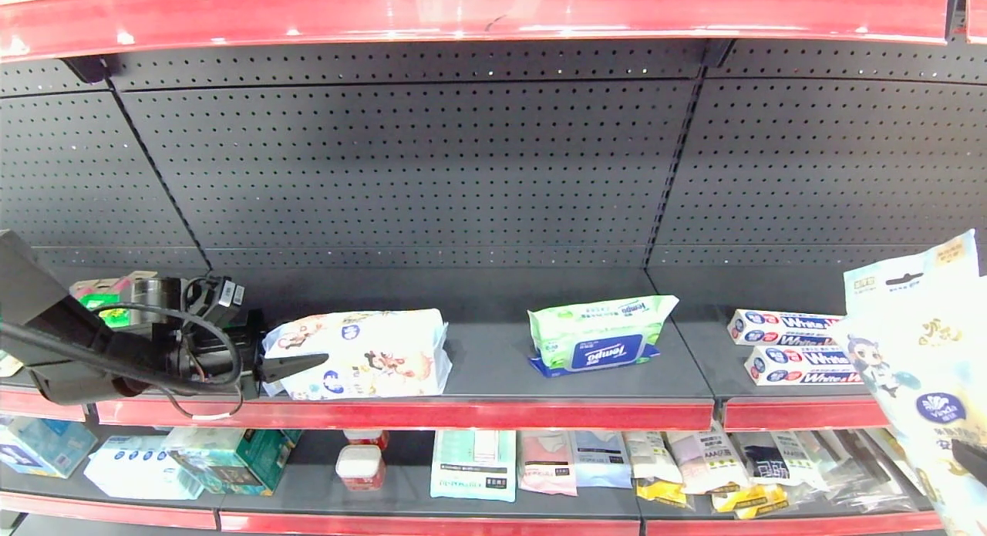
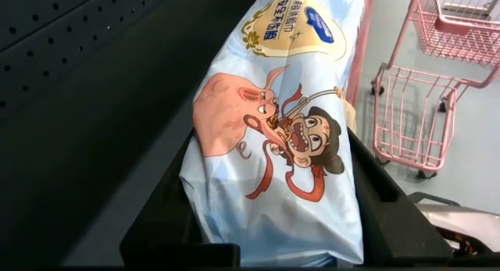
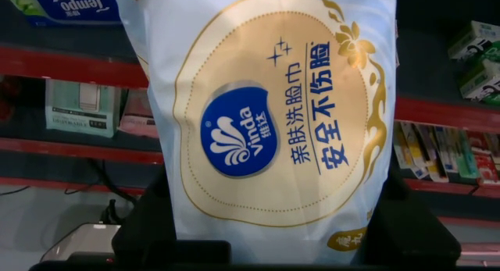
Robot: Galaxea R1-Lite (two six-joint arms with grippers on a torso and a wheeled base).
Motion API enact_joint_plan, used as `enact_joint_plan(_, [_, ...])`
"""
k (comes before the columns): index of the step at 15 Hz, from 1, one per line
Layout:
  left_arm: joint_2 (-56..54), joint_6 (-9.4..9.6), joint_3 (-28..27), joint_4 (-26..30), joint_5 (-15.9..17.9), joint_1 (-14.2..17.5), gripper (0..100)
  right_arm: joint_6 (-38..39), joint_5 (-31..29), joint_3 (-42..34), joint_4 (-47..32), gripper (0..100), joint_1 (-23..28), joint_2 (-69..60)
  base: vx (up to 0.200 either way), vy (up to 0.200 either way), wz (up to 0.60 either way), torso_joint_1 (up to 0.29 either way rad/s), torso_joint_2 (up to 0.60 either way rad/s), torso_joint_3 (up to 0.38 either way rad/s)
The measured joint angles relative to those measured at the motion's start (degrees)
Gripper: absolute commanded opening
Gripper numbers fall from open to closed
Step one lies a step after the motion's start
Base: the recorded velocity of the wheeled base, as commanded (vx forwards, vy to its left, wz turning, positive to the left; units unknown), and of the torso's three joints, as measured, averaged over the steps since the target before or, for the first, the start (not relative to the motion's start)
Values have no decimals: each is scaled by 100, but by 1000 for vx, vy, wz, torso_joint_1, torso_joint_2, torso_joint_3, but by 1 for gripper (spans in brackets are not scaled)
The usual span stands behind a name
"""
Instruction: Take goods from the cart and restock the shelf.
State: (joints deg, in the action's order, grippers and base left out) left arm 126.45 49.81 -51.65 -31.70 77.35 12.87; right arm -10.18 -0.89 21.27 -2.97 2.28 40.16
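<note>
L gripper (image 1: 304, 360) is clamped on a cartoon-print pack (image 1: 362, 355). The pack lies flat on the mid shelf (image 1: 493, 366), its front side close to the red front lip (image 1: 401, 414), w/ one finger along that side. R gripper (image 3: 275, 181) is clamped on a second pack (image 1: 917, 366), held upright off the shelf at the far right, in front of the toothpaste boxes (image 1: 794, 351). A green wipes pack (image 1: 597, 339) sits mid-shelf. Bare shelf shows btwn the cartoon-print pack and the green wipes pack, and a narrower gap btwn the green wipes pack and the boxes. Tall free space up to the upper shelf lip (image 1: 463, 11). The pink cart (image 2: 422, 107) stands on the floor nearby.
</note>
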Motion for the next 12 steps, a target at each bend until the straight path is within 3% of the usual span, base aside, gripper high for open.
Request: enact_joint_plan(12, [10, -77, -110, 20, -83, -59, 0, 0, -63, -30, -2, 0, 0, -6, 0, 0, 0, 0, 0, 0])
